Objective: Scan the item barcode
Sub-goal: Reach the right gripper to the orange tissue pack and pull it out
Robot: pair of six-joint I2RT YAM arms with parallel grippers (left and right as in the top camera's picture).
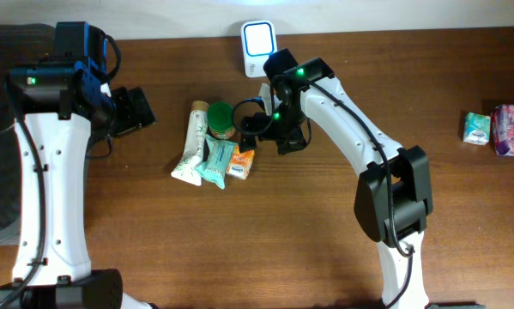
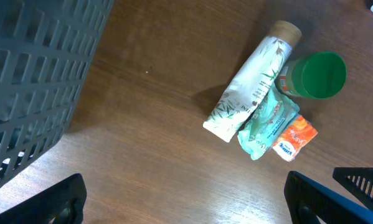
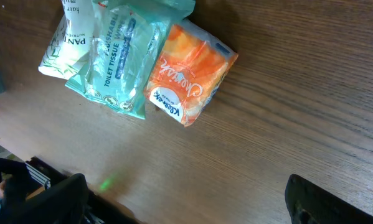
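A small pile of items lies mid-table: a white tube (image 1: 190,146), a green-lidded jar (image 1: 220,120), a teal tissue pack (image 1: 215,161) and an orange tissue pack (image 1: 241,163). My right gripper (image 1: 270,135) hovers just right of the pile, open and empty. In the right wrist view the orange pack (image 3: 189,74) and teal pack (image 3: 124,56) lie ahead of the right gripper (image 3: 186,205). My left gripper (image 1: 135,110) stands open and empty left of the pile. The left wrist view shows the tube (image 2: 251,87) and jar lid (image 2: 322,74) well beyond the left gripper (image 2: 186,208). No barcode shows.
A white scanner with a lit screen (image 1: 258,40) stands at the table's back edge, behind the pile. A grey slatted basket (image 2: 37,81) sits at the far left. A teal pack (image 1: 476,129) and a pink pack (image 1: 512,130) lie at the far right.
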